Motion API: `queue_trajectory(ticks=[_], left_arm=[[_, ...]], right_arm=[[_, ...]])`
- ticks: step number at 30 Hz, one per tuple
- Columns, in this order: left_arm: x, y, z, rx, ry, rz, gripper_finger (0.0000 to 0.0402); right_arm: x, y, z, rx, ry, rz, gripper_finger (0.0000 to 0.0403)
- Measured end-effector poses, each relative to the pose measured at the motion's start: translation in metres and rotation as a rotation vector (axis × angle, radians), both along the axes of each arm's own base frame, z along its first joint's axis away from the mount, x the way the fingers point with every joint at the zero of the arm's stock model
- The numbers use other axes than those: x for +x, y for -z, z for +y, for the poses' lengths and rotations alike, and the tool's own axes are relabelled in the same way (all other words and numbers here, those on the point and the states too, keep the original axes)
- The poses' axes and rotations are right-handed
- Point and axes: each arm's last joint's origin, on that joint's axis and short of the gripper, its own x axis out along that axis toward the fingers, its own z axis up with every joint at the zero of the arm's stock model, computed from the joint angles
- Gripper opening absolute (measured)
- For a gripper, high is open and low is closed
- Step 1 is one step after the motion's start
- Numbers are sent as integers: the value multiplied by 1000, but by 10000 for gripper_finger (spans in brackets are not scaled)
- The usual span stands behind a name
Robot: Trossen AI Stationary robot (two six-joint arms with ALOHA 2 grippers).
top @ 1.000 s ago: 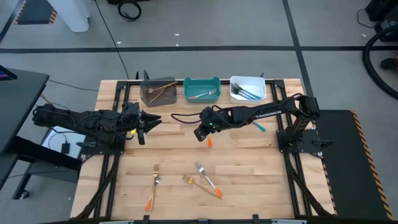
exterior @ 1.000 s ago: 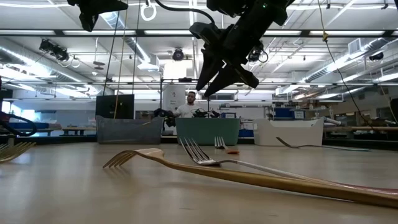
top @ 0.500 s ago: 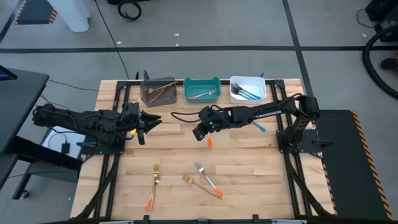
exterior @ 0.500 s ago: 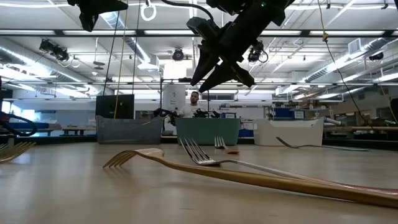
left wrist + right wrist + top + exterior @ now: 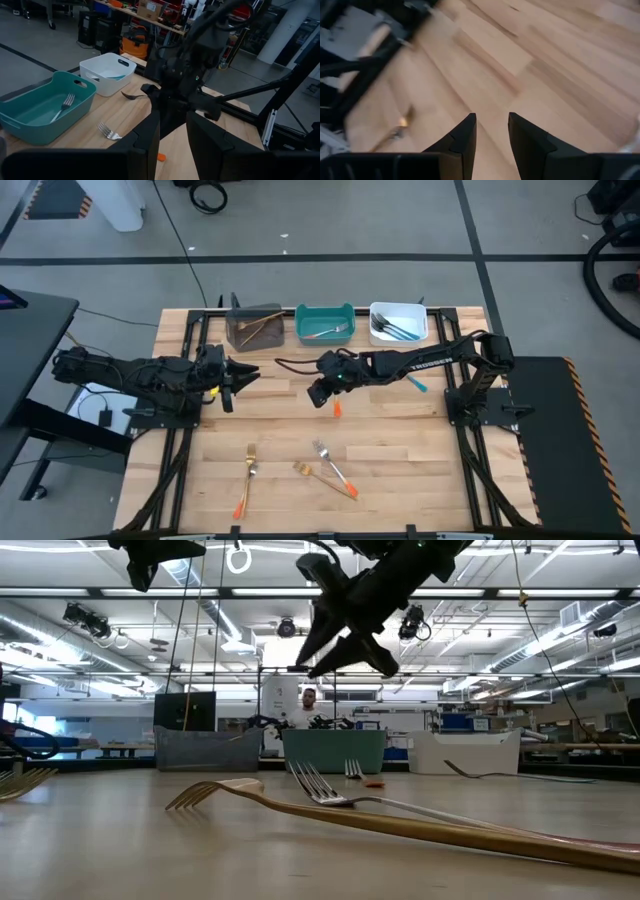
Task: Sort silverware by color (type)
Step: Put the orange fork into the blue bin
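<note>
Above the middle of the table [image 5: 400,450], the right gripper [image 5: 316,392] hangs with its two fingers [image 5: 465,135] spread and nothing between them; bare wood shows through the gap in the right wrist view. The left gripper [image 5: 232,376] waits near the table's left edge, fingers likewise parted and empty.

Step in hand, as judged: reaching for another fork. To do it well, the wrist should turn until the fingers straddle the handle across its width, descend over its middle, then close.

Nearest piece: an orange-handled fork [image 5: 338,409] just beside the right gripper, toward the front edge, only its orange handle showing, long axis roughly front-to-back. Toward the front edge lie four more: a gold fork and one orange-handled fork [image 5: 245,480] left of centre, tines toward the back, handle toward the front-left corner; a second [image 5: 335,469] running diagonally, tines toward the back-left; a gold fork [image 5: 322,478] lying beside it.
</note>
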Motion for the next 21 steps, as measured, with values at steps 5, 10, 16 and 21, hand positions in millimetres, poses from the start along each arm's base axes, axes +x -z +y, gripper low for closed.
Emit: queue_trajectory(ticks=[5, 10, 16, 21], left_arm=[[0, 0, 0, -2, 0, -1, 105], [0, -1, 0, -25, -2, -16, 105], [1, -9, 0, -63, -4, -106, 105], [1, -13, 0, -13, 1, -131, 105]], right_arm=[[7, -9, 1, 0, -47, -112, 120], [12, -16, 3, 24, -107, -200, 120], [17, -27, 4, 46, -161, -328, 120], [18, -30, 4, 34, -172, -360, 120]])
